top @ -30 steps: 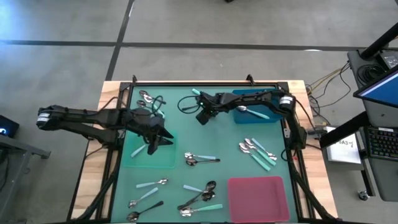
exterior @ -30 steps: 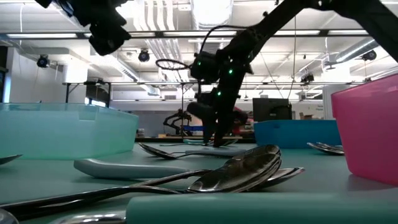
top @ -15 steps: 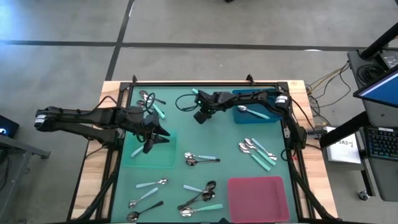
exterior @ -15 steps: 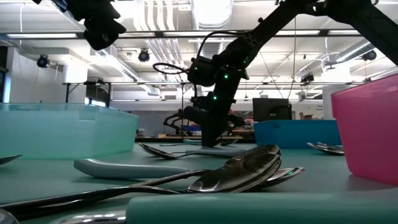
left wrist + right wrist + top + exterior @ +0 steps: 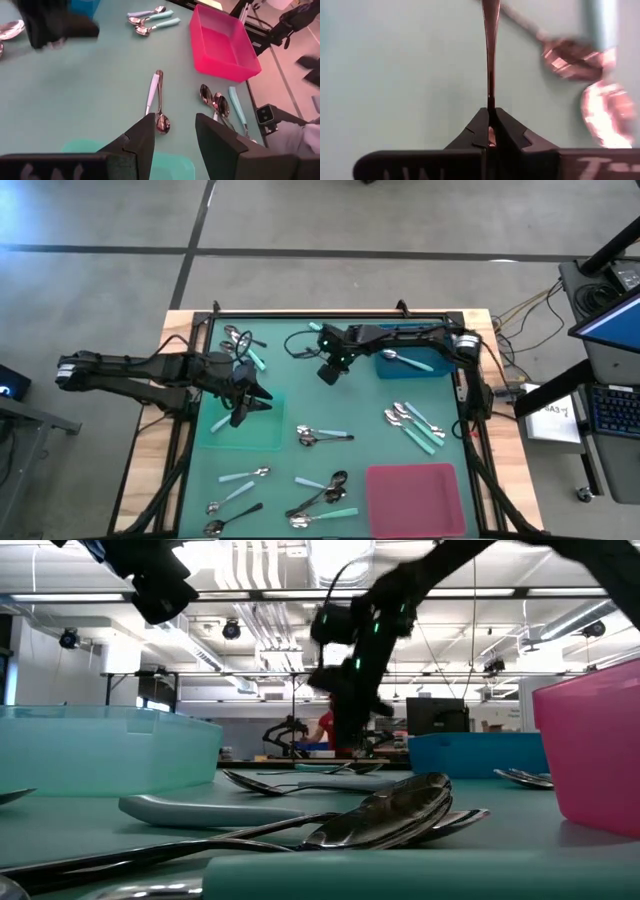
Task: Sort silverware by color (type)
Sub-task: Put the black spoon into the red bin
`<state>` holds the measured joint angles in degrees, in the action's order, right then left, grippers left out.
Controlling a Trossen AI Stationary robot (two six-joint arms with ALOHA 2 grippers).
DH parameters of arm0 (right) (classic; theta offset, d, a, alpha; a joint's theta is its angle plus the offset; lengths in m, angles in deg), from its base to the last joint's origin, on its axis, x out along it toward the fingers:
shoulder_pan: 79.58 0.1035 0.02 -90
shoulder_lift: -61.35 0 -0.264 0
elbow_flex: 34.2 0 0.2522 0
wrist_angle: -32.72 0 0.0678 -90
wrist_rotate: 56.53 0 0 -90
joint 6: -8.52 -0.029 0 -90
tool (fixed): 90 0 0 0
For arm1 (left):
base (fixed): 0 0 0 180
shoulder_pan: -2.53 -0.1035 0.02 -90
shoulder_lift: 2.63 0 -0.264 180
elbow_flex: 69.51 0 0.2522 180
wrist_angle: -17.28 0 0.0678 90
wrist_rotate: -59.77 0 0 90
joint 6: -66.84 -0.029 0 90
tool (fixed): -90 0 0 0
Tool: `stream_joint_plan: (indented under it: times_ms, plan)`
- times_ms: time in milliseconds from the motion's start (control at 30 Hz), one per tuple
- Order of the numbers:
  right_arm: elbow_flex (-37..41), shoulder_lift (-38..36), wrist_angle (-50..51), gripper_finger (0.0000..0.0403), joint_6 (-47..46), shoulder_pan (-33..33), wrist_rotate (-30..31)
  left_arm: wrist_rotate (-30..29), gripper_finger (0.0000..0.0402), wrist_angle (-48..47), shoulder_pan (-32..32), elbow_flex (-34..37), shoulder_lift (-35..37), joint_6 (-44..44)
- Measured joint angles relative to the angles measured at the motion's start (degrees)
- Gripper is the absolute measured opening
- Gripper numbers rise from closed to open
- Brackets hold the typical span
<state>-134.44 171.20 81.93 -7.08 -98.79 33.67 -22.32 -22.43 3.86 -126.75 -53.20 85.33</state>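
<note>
Well, the right gripper (image 5: 491,131) has its fingers pinched on the narrow neck of a dark-handled spoon (image 5: 490,55), off the desk near the blue tray (image 5: 410,362); so thin a hold could slip. The left gripper (image 5: 174,134) hangs parted over the teal tray (image 5: 240,435).

Both arms (image 5: 130,370) are black and thin, with a looped black cable (image 5: 300,345) (one shows small green lights (image 5: 378,628)).

Spoons (image 5: 590,75) beyond right fingers (image 5: 479,131) blurred; held handle (image 5: 490,50) cut off, perhaps spoon.
</note>
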Motion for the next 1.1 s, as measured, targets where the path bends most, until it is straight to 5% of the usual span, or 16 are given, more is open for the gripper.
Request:
stream_joint_plan:
  times_ms: [233, 433, 833, 1100]
  plan:
    - [0.0, -9.4, 7.0, 0.0009, -1.5, 5.8, -2.2, -4.0, 0.0126, -0.6, 0.0, 0.0, -1.1, -0.6]
    - [0.4, -15.9, 13.8, 0.0009, -9.9, 17.6, -1.6, -7.5, 0.0126, -1.7, 0.0, 0.1, -2.9, -0.6]
    - [2.2, -18.8, 22.0, 0.0009, -41.5, 44.3, 7.3, -8.7, 0.0126, -2.1, 0.0, 0.1, -7.1, -1.5]
    - [10.4, -18.9, 22.0, 0.0009, -64.0, 54.1, 1.7, -8.9, 0.0126, -3.9, 0.0, 0.1, -7.3, -0.1]
